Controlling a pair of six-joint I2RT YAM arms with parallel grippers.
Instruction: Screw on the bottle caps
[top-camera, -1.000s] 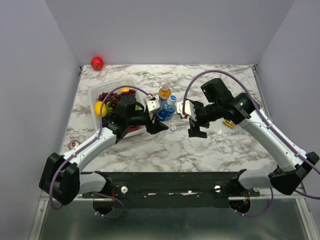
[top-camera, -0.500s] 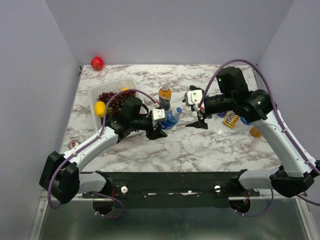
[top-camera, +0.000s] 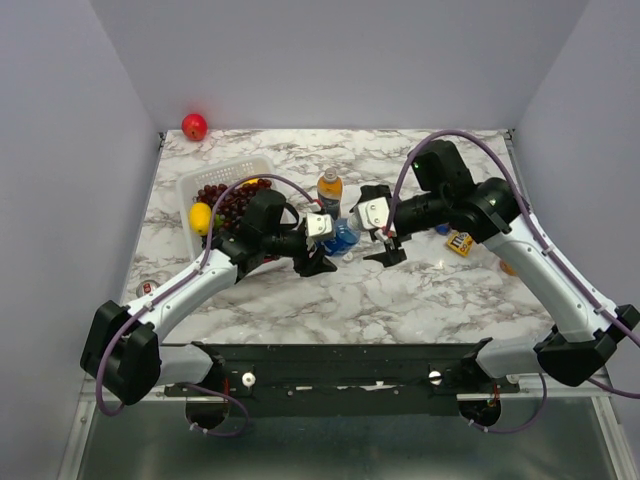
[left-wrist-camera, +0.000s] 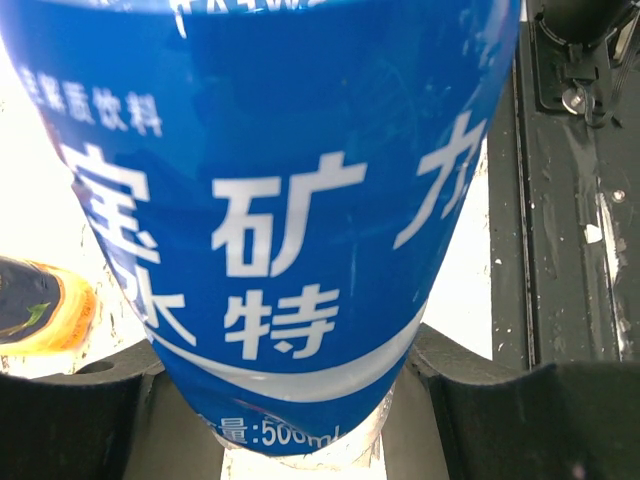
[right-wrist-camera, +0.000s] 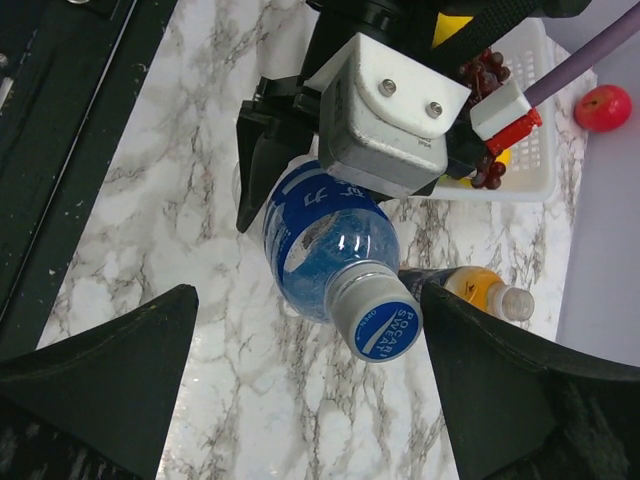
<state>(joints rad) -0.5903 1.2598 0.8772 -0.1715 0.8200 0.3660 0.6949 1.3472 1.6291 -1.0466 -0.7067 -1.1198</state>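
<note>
Right gripper (right-wrist-camera: 308, 295): fingers apart, one on either side of the blue cap (right-wrist-camera: 378, 325), neither touching it as far as I can see. Blue cap: seated on the neck of the blue-label bottle (right-wrist-camera: 320, 235); I cannot tell how far it is threaded. Blue-label bottle: tilted, cap end toward 5 o'clock in my right wrist view, body clamped in my left gripper (top-camera: 318, 260). Step in hand, as I judge it: tightening this cap. To do it well: centre the cap between my right fingers, line my wrist axis up with the neck, close on the cap's rim only, turn without side push, and grip firmly on the left so the body does not spin. Orange bottle (right-wrist-camera: 470, 285): at 11 o'clock of the cap, near; avoid it when rotating. Fruit basket (top-camera: 215, 170): at 10 o'clock of the left gripper, well apart.
</note>
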